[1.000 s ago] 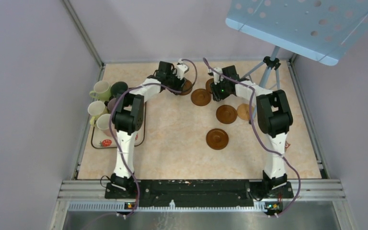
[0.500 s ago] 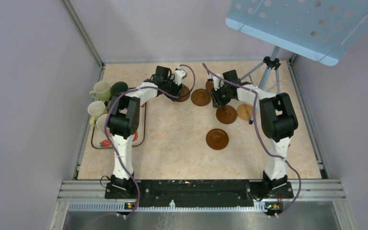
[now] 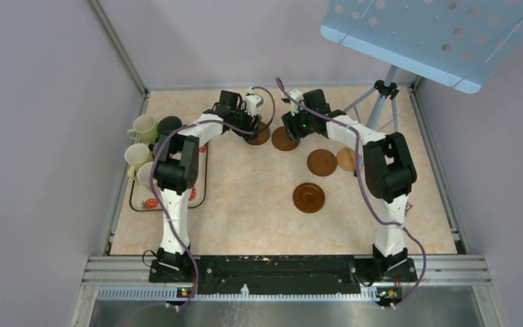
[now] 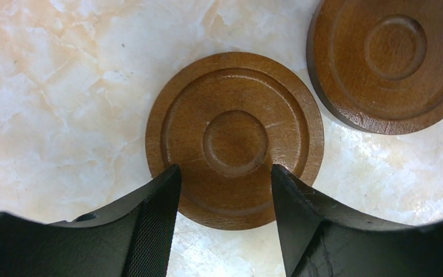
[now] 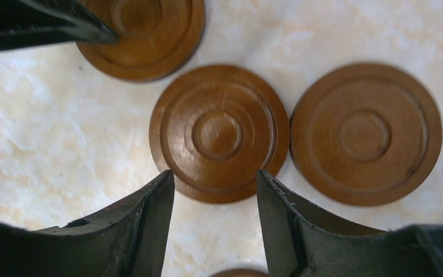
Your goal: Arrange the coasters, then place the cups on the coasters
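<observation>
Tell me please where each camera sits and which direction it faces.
Top external: above, behind the bases, looking down on the table; left arm and right arm show.
Left wrist: faces down at two coasters; its own jaws show at the bottom, apart.
Right wrist: faces down at three coasters; own jaws below the middle one.
Shared: both wrist views show the left arm's coaster.

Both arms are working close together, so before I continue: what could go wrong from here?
1. The left gripper and right gripper hang open over neighbouring coasters; a left finger shows in the right wrist view, so the arms could collide.
2. The middle coaster and right coaster lie edge to edge; sliding one may shove the other.
3. The cups are crowded; a pick may knock a neighbour.
</observation>
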